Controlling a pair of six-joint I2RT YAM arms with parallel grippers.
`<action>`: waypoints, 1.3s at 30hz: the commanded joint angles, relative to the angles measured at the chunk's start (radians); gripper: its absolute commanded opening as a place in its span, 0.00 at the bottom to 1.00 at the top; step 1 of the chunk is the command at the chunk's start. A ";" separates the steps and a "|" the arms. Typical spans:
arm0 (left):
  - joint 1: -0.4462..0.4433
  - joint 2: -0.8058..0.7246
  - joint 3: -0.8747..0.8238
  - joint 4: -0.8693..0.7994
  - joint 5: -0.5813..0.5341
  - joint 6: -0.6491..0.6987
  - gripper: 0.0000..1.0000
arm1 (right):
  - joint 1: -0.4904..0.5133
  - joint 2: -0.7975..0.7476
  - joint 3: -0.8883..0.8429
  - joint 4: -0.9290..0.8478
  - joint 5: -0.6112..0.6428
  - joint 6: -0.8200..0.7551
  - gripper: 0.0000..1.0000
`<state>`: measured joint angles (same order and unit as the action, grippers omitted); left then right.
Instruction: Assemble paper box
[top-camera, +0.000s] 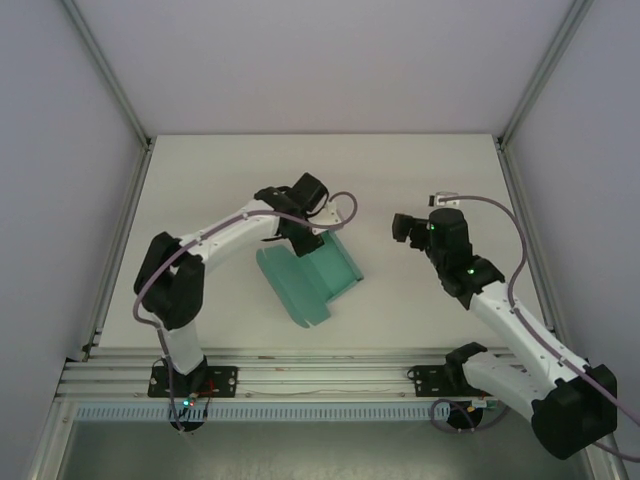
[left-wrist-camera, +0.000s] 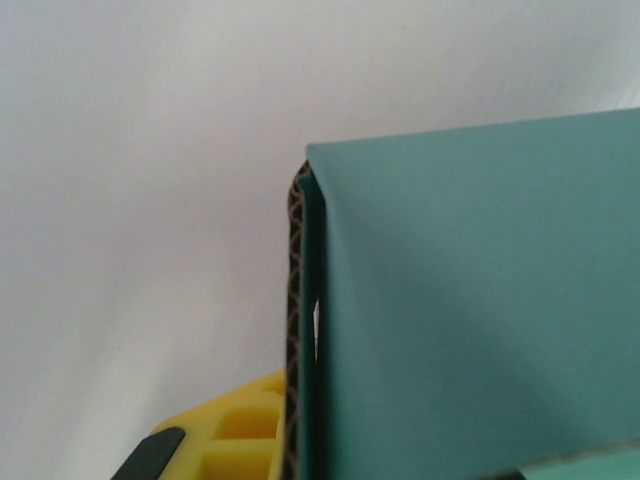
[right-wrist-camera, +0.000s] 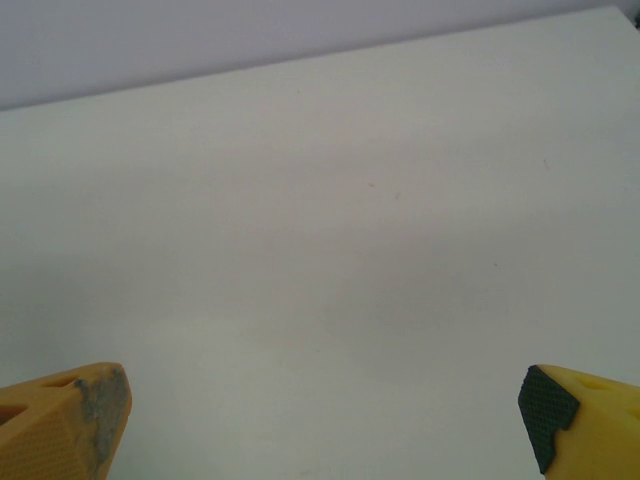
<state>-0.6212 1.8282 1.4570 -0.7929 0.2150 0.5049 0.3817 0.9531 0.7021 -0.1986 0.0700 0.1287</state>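
The teal-green corrugated-card paper box, clamped at its far edge by the left gripper, could be creased or dragged if pulled unsupported, the right gripper being spread open well apart from the box's right side.

I'm working in a robotics lab cell: a plain white bench boxed in by blank white panels on aluminium framing, with the left arm and right arm bolted to a slotted rail at its near edge.
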 joint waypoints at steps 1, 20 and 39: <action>-0.064 0.074 0.039 -0.143 -0.148 0.055 0.00 | -0.019 0.026 -0.003 -0.044 -0.038 0.030 1.00; -0.194 0.542 0.249 -0.015 -0.676 -0.244 0.00 | -0.050 0.087 -0.026 0.012 -0.062 0.040 1.00; -0.183 0.326 0.149 0.093 -0.493 -0.172 0.59 | -0.058 -0.031 -0.022 -0.098 -0.122 -0.002 1.00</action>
<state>-0.8028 2.1883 1.6321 -0.7464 -0.3988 0.2989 0.3283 0.9684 0.6739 -0.2501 -0.0280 0.1482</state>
